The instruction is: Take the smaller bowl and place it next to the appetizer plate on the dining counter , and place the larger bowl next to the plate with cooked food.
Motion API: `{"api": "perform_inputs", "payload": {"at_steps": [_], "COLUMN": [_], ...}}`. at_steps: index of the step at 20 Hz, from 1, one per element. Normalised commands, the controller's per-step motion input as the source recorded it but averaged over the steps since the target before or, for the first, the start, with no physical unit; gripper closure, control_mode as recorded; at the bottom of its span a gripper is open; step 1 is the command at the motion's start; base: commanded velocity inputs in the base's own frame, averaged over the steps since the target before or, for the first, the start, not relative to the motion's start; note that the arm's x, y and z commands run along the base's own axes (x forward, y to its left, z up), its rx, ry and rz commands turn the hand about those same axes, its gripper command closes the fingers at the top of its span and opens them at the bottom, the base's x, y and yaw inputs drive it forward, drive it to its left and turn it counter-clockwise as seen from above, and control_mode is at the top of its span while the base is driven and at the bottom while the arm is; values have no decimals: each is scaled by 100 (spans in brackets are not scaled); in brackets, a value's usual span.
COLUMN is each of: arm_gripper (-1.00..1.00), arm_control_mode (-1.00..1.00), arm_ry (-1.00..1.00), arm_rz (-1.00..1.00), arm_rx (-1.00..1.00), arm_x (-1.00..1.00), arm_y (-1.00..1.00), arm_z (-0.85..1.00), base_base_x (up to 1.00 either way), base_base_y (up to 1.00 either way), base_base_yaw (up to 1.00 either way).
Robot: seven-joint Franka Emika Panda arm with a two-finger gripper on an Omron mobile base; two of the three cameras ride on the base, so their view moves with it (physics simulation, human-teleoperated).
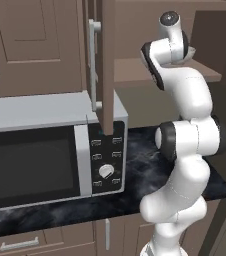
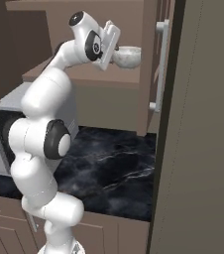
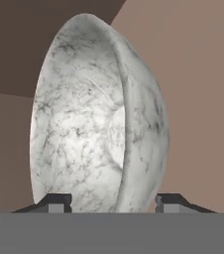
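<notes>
- My two-finger claw (image 3: 112, 201) is raised to the upper cabinet shelf, and the small round bowl of pale grey-white marbled stone (image 3: 96, 119) sits between its two dark finger tips (image 3: 54, 202).
- In the hand view, one tip stands on each side of the bowl's wall near the rim. The tips are apart with the wall between them; I cannot tell whether they are pressing on it.
- Bowl surface: glossy, mottled with fine grey veining, thin smooth rim, deep rounded inside. It appears on edge in the hand view because that view rolls with my hand.
- In the right base view the same bowl (image 2: 127, 55) sits upright just in front of my white hand (image 2: 106, 45), at the level of the plain matte brown wooden shelf (image 2: 91, 79) inside the open wall cabinet.
- The brown cabinet door (image 1: 106, 65) stands open, edge-on in the left base view, with a long pale metal bar handle (image 1: 92, 62). It hangs close beside my arm.
- Below stands a boxy grey steel microwave (image 1: 50, 145) with a dark glass door, a black button panel and a round white dial (image 1: 105, 171).
- The microwave rests on a polished black counter with white marble veining (image 2: 115, 171).
- A tall flat brown panel (image 2: 203, 129) blocks the right side of the right base view.
</notes>
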Motion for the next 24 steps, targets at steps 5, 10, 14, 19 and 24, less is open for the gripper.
{"api": "perform_inputs", "payload": {"at_steps": [5, 10, 14, 19, 24], "arm_gripper": [100, 100, 100, 100, 100], "arm_control_mode": [-100, -100, -100, -100, -100], "arm_ry": [12, 9, 0, -2, -2], "arm_rz": [0, 0, -1, 0, 0], "arm_rx": [0, 0, 0, 1, 3], "arm_x": [25, -2, -79, -100, -100], "arm_y": [-44, -6, 31, 41, 47], "arm_z": [-18, -7, 4, 17, 49], "base_base_x": [0, 0, 0, 0, 0], "base_base_y": [0, 0, 0, 0, 0], "base_base_yaw": [0, 0, 0, 0, 0]}}
